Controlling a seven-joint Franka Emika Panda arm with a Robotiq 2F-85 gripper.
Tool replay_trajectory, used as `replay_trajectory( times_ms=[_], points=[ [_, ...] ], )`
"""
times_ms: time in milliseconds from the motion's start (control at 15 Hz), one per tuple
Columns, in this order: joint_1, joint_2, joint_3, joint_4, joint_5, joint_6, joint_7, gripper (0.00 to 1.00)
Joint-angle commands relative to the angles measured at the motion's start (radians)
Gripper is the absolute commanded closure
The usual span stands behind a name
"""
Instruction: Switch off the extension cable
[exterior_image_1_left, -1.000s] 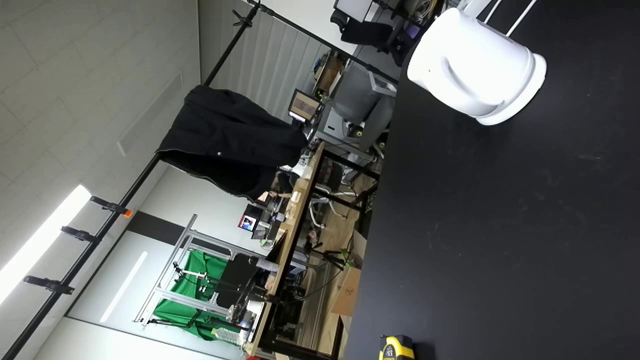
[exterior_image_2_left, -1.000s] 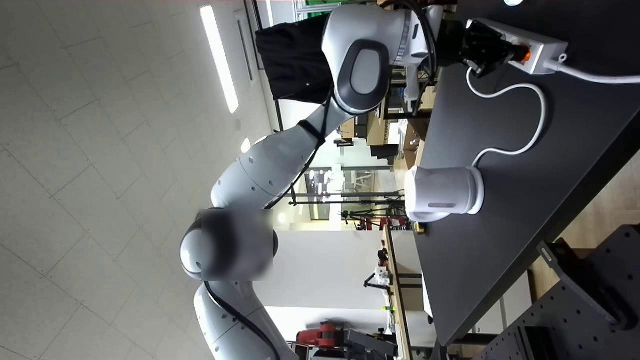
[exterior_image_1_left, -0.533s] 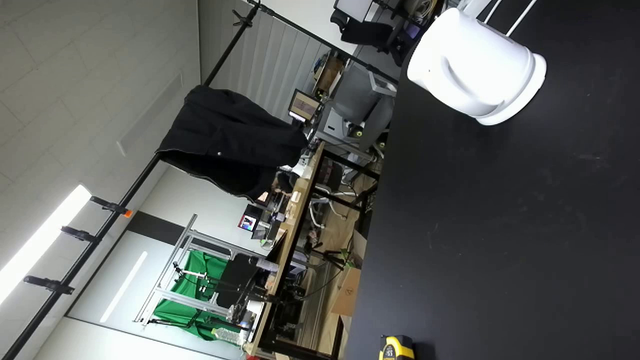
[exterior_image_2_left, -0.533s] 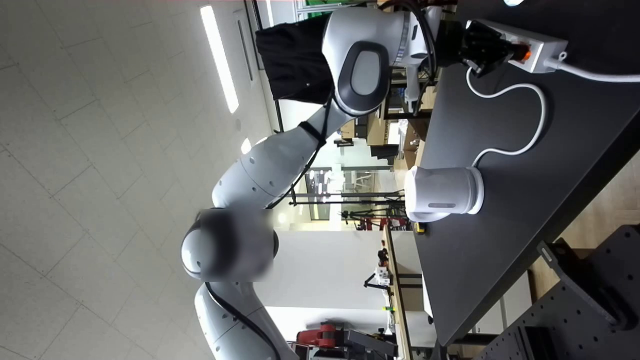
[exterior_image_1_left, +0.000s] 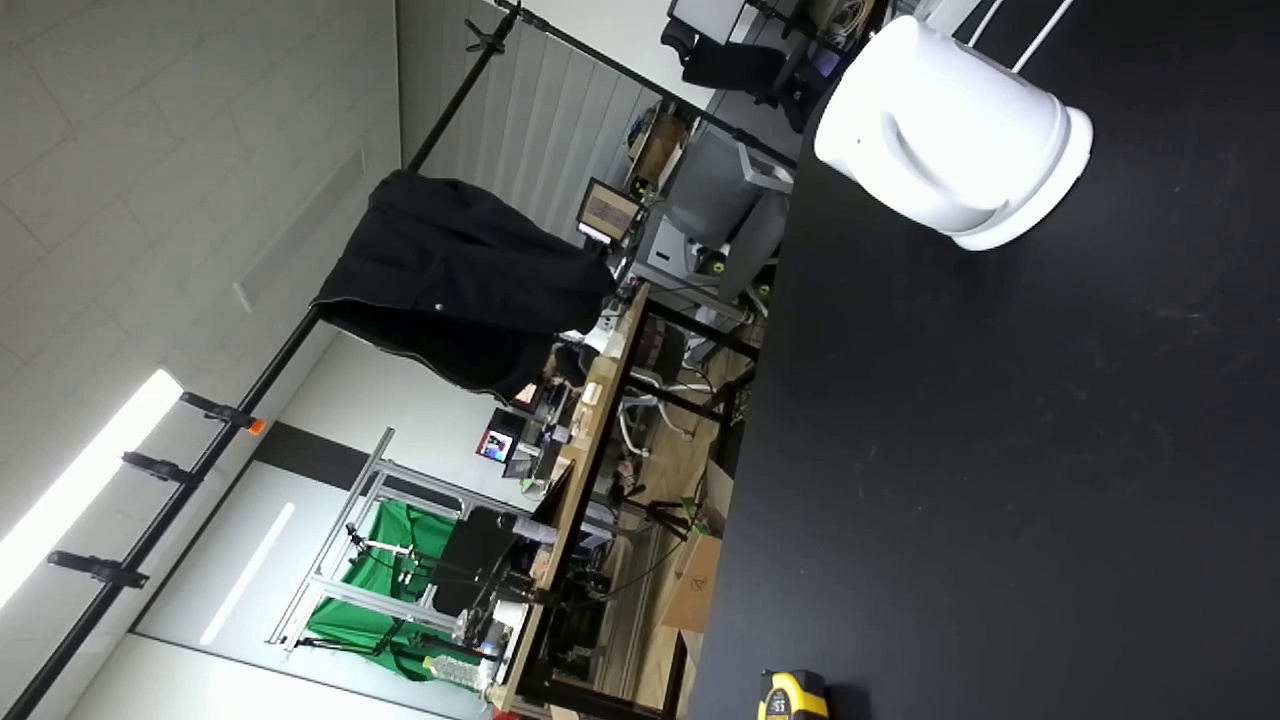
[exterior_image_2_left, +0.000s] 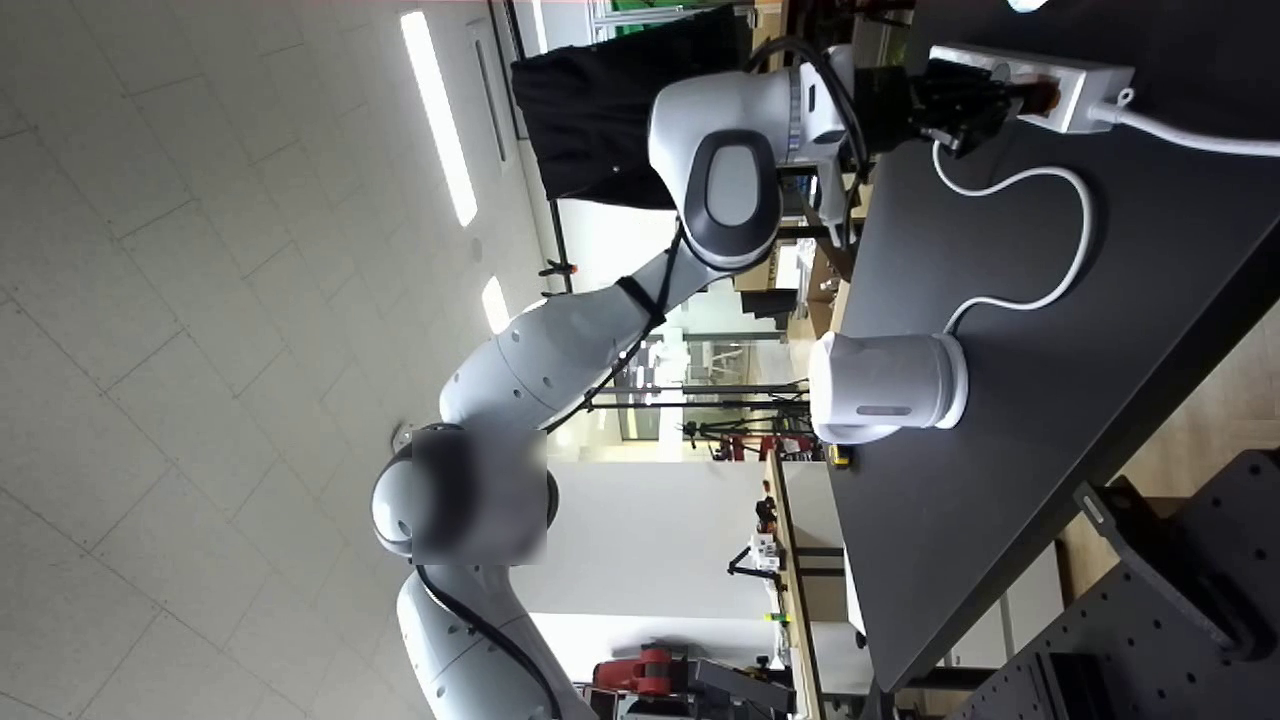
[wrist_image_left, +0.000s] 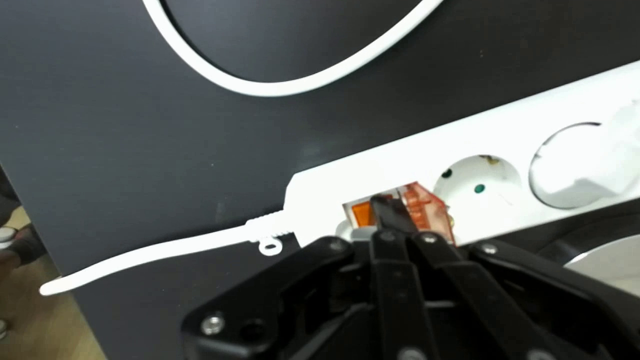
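The white extension strip (wrist_image_left: 340, 182) lies on the dark table and also shows in an exterior view (exterior_image_2_left: 1092, 92). Its red-orange rocker switch (wrist_image_left: 425, 207) sits near the cable end, partly hidden behind my finger. In the exterior view the switch (exterior_image_2_left: 1047, 97) looks dark red-brown, not glowing. My gripper (wrist_image_left: 389, 204) is shut, with no object seen between the fingers. Its tips are on the switch, as far as I can see in the wrist view; the gripper (exterior_image_2_left: 1032, 98) also meets the strip there in the exterior view.
A white kettle (exterior_image_2_left: 885, 385) stands on the table (exterior_image_2_left: 1000, 520), also seen in an exterior view (exterior_image_1_left: 950, 130). Its white cord (exterior_image_2_left: 1085, 215) curves to the strip. The strip's cable (wrist_image_left: 185, 248) runs off the end. A yellow tape measure (exterior_image_1_left: 793, 697) lies on the table.
The arm and wrist have tilted, shifting down in the exterior picture, while the fingertips stay at the switch. The strip has shifted slightly. In the exterior view the switch has gone from bright orange to dark red-brown.
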Motion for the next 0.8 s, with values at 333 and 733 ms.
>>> replay_trajectory(
  times_ms=[333,733],
  points=[
    [0.201,-0.04,-0.096,-0.24,-0.078,0.3,0.065,1.0],
    [0.338,-0.088,-0.185,-0.355,-0.071,0.392,0.097,1.0]
  ],
)
